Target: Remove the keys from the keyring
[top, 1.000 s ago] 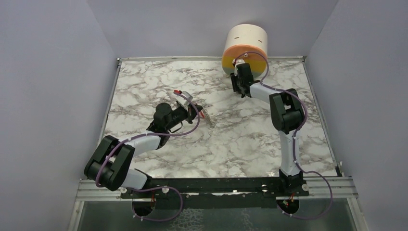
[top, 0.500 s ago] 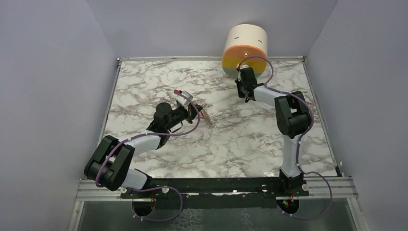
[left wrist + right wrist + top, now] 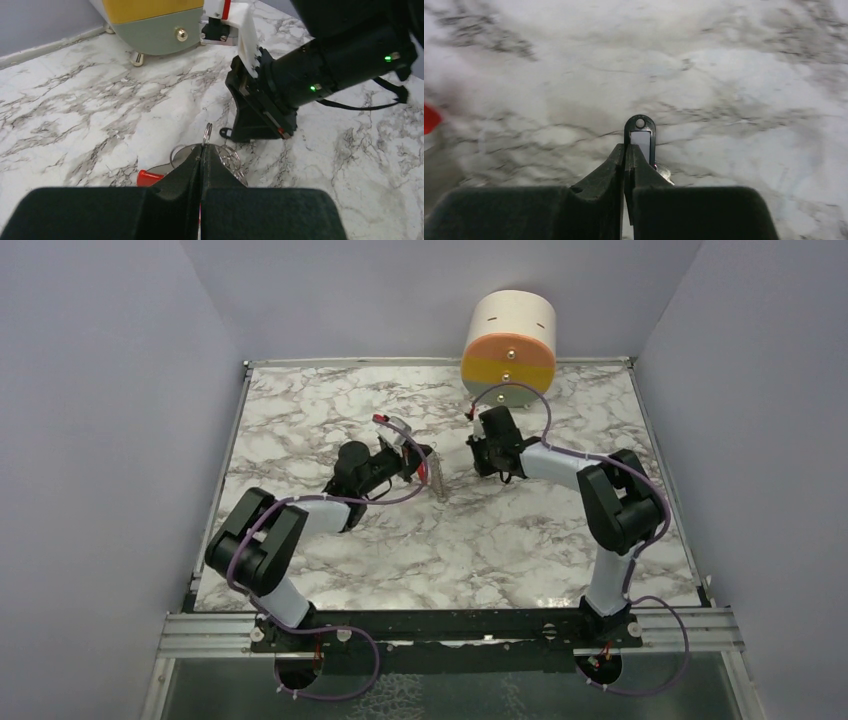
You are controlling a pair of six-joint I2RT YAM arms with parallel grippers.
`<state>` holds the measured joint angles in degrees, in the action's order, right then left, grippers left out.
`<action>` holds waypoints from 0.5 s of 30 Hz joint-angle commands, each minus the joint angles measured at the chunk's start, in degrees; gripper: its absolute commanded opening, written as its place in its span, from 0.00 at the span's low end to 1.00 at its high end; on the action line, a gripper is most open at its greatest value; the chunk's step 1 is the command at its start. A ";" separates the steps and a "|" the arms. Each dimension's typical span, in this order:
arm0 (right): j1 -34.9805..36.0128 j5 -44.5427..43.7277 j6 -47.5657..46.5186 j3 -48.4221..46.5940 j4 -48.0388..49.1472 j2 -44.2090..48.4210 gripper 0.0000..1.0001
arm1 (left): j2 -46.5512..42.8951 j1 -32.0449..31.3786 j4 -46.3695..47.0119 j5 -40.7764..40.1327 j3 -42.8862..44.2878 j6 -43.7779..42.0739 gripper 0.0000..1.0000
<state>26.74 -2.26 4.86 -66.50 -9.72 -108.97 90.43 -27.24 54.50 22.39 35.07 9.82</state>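
My left gripper (image 3: 428,468) (image 3: 201,148) is shut on the keyring (image 3: 207,134), a thin metal loop that stands up out of its fingertips. Below it hang the keys: a red plastic-headed piece (image 3: 148,176) and silvery rings and strip (image 3: 231,159), which also show in the top view (image 3: 438,484). My right gripper (image 3: 478,455) (image 3: 625,148) is shut, low over the marble just right of the keys. A small black tag (image 3: 640,134) with a pale window and a hole pokes out past its tips, also seen in the left wrist view (image 3: 226,133). I cannot tell whether it is gripped.
A round cream, orange and grey container (image 3: 508,340) (image 3: 150,25) stands at the back edge of the marble table (image 3: 330,410). Grey walls close in on the table at the left, right and back.
My right gripper has come from the container down and left to the keys. My left gripper has shifted up and right with the keyring, and its arm has swung in.
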 commanded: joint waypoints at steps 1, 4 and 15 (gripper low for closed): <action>2.21 6.67 1.67 0.72 -0.62 4.85 0.03 | 8.17 0.17 5.58 1.79 -0.34 2.24 0.00; 2.31 4.54 1.34 -0.18 -0.59 6.13 0.05 | 13.71 0.21 6.14 2.24 2.50 3.37 0.00; 2.26 -3.23 -0.38 -2.05 -0.40 5.02 0.34 | 24.40 2.09 6.75 1.03 8.00 7.59 0.00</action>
<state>29.10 -3.57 5.10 -67.26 -10.50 -103.83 114.76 -25.74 59.42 23.09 42.37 15.79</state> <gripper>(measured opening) 0.329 0.009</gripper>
